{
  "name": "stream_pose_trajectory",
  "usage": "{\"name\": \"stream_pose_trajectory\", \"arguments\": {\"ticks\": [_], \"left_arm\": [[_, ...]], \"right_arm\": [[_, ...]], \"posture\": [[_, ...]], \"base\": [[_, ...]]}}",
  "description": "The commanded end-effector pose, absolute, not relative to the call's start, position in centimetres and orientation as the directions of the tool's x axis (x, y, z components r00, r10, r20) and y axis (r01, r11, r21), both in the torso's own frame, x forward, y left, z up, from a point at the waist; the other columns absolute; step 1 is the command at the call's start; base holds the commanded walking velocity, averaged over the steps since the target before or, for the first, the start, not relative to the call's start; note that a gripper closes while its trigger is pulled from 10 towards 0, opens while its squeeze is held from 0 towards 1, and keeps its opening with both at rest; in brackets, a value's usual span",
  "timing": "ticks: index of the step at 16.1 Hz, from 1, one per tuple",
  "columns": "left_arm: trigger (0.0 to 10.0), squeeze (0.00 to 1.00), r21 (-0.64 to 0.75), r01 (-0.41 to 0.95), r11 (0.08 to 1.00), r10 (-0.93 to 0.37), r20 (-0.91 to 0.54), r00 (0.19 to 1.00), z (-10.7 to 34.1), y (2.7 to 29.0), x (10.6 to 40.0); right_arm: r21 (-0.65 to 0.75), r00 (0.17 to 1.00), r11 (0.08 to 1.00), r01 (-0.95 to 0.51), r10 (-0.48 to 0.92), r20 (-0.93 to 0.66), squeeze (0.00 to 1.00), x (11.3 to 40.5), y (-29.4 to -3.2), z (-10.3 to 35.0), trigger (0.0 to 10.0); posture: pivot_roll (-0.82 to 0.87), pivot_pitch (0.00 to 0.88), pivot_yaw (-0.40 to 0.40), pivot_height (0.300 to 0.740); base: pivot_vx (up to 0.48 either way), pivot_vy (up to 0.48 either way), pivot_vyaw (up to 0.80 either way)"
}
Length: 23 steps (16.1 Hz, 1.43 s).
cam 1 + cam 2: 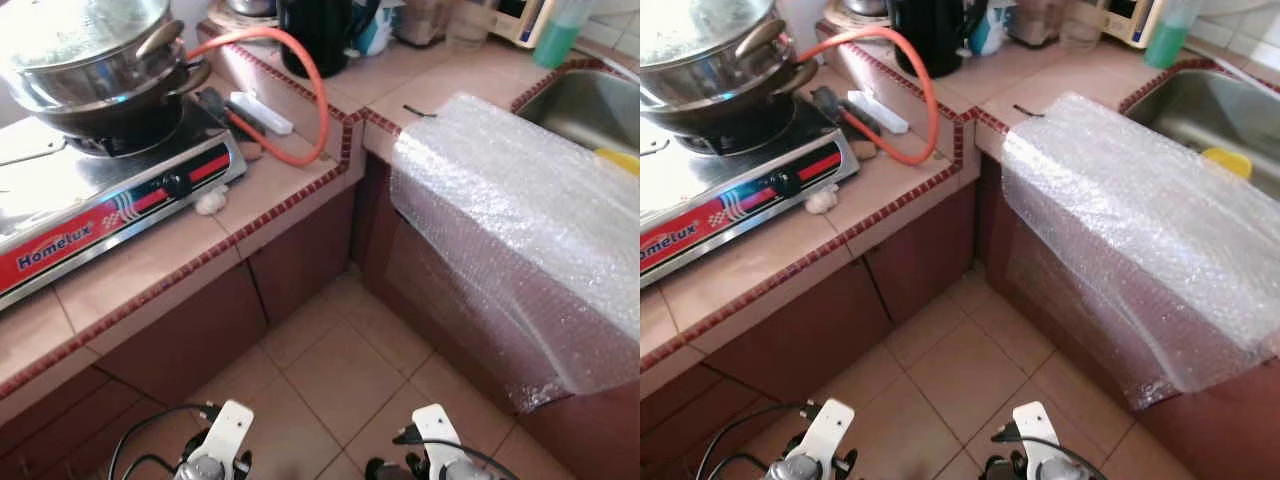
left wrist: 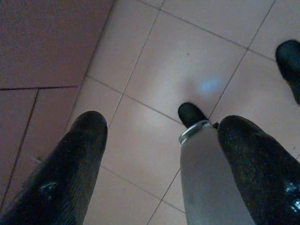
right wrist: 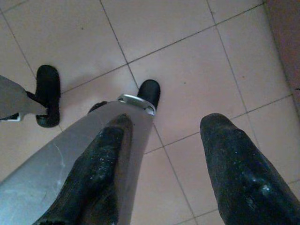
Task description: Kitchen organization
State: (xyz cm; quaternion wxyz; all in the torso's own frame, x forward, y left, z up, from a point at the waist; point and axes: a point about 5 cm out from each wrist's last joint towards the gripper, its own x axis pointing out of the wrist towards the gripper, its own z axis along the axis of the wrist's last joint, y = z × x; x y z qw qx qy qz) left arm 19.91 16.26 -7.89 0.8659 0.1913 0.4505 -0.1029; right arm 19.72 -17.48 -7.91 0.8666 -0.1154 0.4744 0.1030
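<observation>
You face a tiled kitchen surface (image 1: 300, 190) in a corner. On it sit a gas stove (image 1: 90, 215) with a pot (image 1: 95, 55), an orange hose (image 1: 300, 90) and bubble wrap (image 1: 520, 230) by the sink (image 1: 585, 105). Which thing to tidy is unclear. Your left pincer (image 2: 154, 164) and right pincer (image 3: 187, 159) hang open and empty over the floor (image 1: 330, 380), well below these things.

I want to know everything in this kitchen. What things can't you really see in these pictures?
- Sink: cut off by the head views' right edge; its inside is mostly out of sight.
- Counter under the bubble wrap: blurred by the plastic.
- Pot on the Homelux stove: contents washed out by glare.
- Items behind the black kettle: cut by the top edge.
- Left gripper and right gripper: fingers apart, hanging over floor tiles.
</observation>
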Motion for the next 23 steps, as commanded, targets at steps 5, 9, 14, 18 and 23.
{"name": "stream_pose_trajectory", "arguments": {"ticks": [5,9,14,18,23], "left_arm": [[10.0,0.00,0.229,0.360,0.904,0.003,-0.847,0.531,-8.55,16.64,18.62],[10.0,0.00,0.232,0.365,0.902,0.004,-0.848,0.530,-8.56,16.65,18.60],[10.0,0.00,0.224,0.370,0.902,-0.001,-0.855,0.519,-8.60,16.68,18.54],[10.0,0.00,0.228,0.378,0.897,-0.001,-0.855,0.519,-8.57,16.79,18.56],[10.0,0.00,0.234,0.395,0.888,-0.004,-0.856,0.516,-8.55,16.92,18.58]], "right_arm": [[-0.091,0.499,0.947,-0.309,0.080,-0.863,0.00,18.91,-17.28,-8.35,10.0],[-0.089,0.491,0.946,-0.310,0.079,-0.867,0.00,18.61,-17.22,-8.50,10.0],[-0.090,0.488,0.946,-0.312,0.078,-0.870,0.00,18.47,-17.17,-8.58,10.0],[-0.087,0.487,0.947,-0.308,0.078,-0.870,0.00,18.42,-17.08,-8.61,10.0],[-0.083,0.484,0.951,-0.297,0.075,-0.872,0.00,18.22,-17.14,-8.70,10.0]], "posture": [[-0.12,0.174,0.061,0.740],[-0.12,0.178,0.063,0.740],[-0.12,0.179,0.063,0.740],[-0.12,0.181,0.069,0.740],[-0.13,0.181,0.074,0.740]], "base": [[0.000,0.000,0.00],[0.000,0.000,0.00],[0.000,0.000,0.00],[0.000,0.000,0.00],[0.000,0.000,0.00]]}}
